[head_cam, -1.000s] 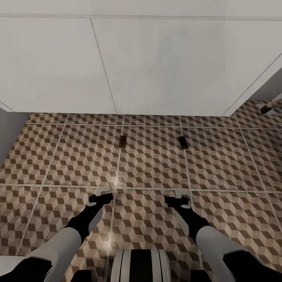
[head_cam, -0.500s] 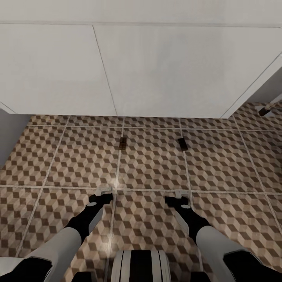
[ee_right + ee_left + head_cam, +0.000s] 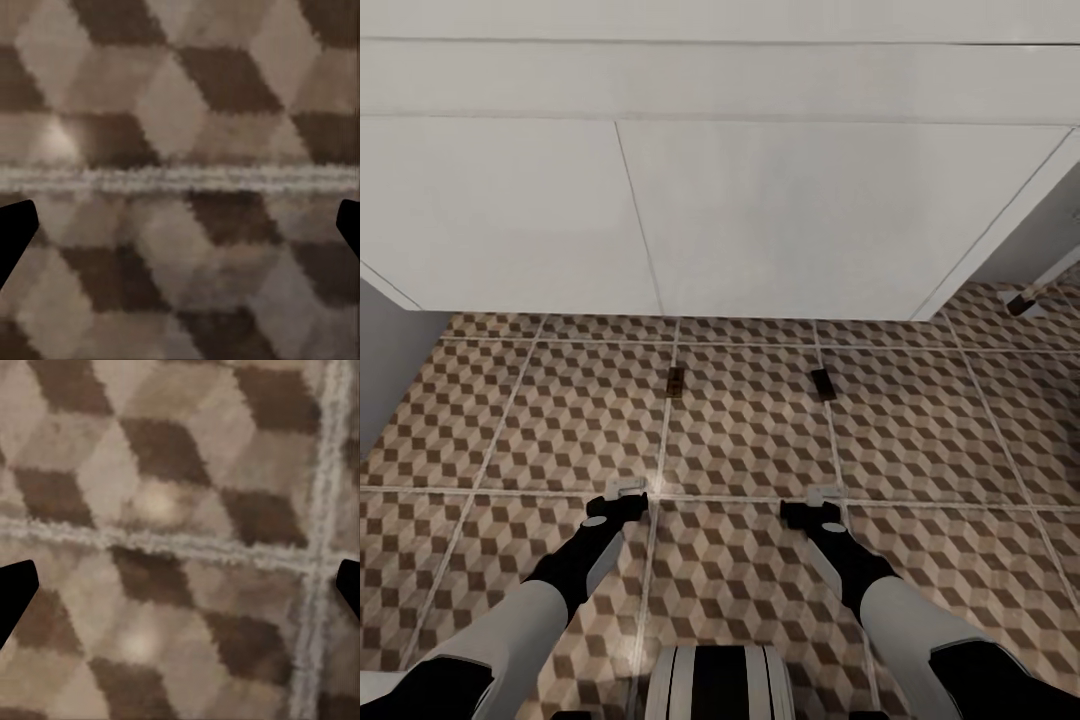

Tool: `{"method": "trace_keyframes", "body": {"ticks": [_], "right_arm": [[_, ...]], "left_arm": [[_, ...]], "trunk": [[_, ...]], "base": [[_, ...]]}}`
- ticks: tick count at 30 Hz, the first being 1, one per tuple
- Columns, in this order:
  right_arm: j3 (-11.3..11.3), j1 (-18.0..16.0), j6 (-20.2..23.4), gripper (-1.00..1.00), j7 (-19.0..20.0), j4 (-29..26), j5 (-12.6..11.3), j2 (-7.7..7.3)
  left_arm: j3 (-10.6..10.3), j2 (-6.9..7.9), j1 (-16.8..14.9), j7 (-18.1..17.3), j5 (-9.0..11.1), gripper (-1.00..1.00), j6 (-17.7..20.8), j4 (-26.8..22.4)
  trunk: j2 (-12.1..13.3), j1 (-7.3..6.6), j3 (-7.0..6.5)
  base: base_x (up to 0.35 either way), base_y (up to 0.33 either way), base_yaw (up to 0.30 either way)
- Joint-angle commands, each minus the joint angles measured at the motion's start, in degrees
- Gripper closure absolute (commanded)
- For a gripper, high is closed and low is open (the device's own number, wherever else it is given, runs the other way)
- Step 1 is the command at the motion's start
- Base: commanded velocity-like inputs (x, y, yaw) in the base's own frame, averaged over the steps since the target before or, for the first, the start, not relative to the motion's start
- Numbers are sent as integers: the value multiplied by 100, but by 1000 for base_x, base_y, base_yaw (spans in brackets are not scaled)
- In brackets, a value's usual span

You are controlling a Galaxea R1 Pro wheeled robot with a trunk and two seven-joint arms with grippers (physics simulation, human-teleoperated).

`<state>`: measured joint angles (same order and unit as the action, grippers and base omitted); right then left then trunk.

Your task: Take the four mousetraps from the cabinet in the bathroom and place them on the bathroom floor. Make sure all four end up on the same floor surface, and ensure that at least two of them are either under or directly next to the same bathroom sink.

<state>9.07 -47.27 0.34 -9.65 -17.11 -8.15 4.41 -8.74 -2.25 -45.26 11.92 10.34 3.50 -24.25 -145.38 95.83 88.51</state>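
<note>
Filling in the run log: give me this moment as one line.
mousetraps: two on bathroom floor | left gripper: open, empty | right gripper: open, empty

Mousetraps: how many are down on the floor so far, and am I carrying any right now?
Done: two mousetraps, one and another, lie flat on the patterned bathroom floor just in front of a white unit. In hand: nothing; the left gripper and right gripper are open and empty over the tiles. Left: the other two mousetraps.

Even, soft light; small glare spots on the bathroom floor (image 3: 740, 440); both wrist views are blurry and pixelated.
</note>
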Motion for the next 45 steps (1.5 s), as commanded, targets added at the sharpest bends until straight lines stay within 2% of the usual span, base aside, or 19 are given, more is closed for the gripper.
{"method": "trace_keyframes", "body": {"ticks": [1, 21, 45], "right_arm": [[49, -2, 3, -100, -37, -3, -58, -1], [67, -2, -7, -100, -55, -12, 27, 22], [60, -2, -16, -100, -98, -12, 0, 25]], "left_arm": [[-48, 5, 0, 47, 56, -100, 28, -13], [-48, 6, 0, 46, 63, -100, 28, -18], [-48, 6, 0, 42, 71, -100, 28, -14]], "trunk": [[0, -3, -20], [27, -55, -463], [59, -117, -994]], "base": [[0, 0, 0], [0, 0, 0], [0, 0, 0]]}}
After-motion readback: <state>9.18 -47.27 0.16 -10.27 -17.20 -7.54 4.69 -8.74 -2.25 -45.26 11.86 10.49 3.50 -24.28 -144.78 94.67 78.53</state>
